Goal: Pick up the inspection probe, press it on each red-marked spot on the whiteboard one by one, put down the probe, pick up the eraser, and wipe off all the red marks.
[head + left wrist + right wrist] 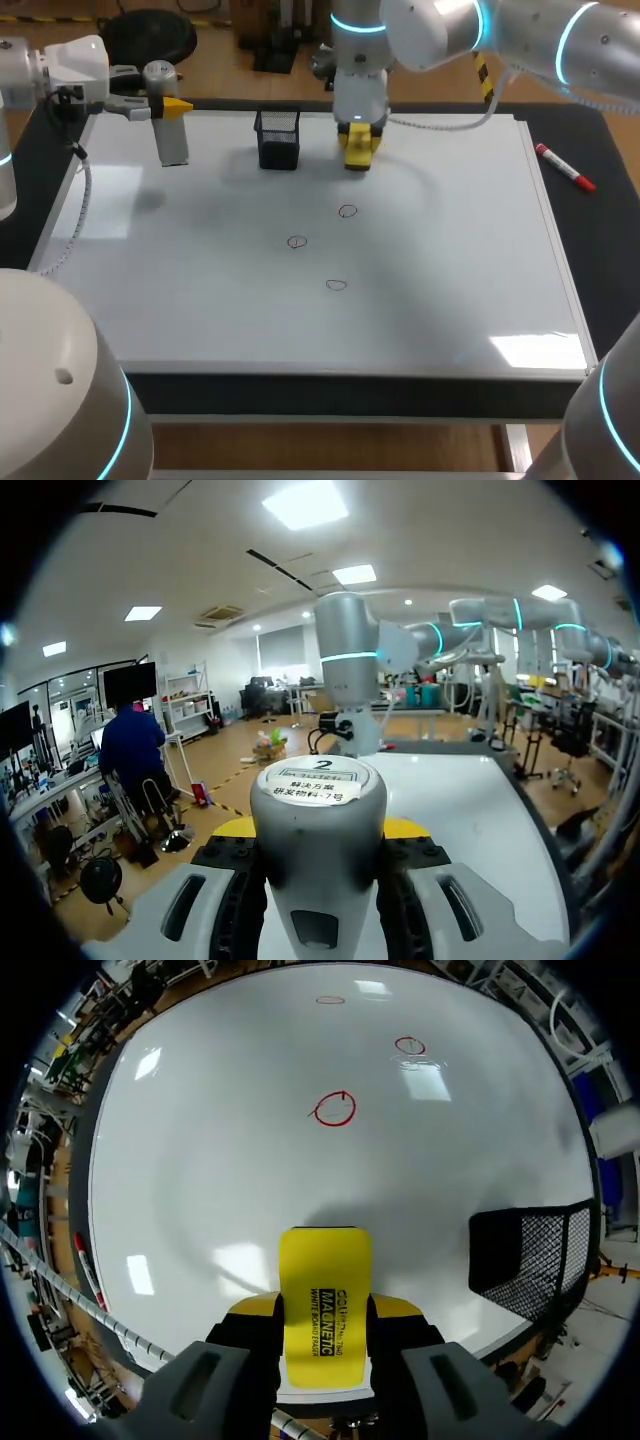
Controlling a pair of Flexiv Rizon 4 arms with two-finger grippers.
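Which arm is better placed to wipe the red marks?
Right. The right gripper is shut on the eraser, nearer the marks; the left gripper holds the probe.

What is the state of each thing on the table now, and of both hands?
left hand, shut on the inspection probe, which it holds upright.
right hand, shut on the yellow eraser.
red marks, all three unwiped.
mesh basket, upright.
red marker, lying beside the whiteboard.
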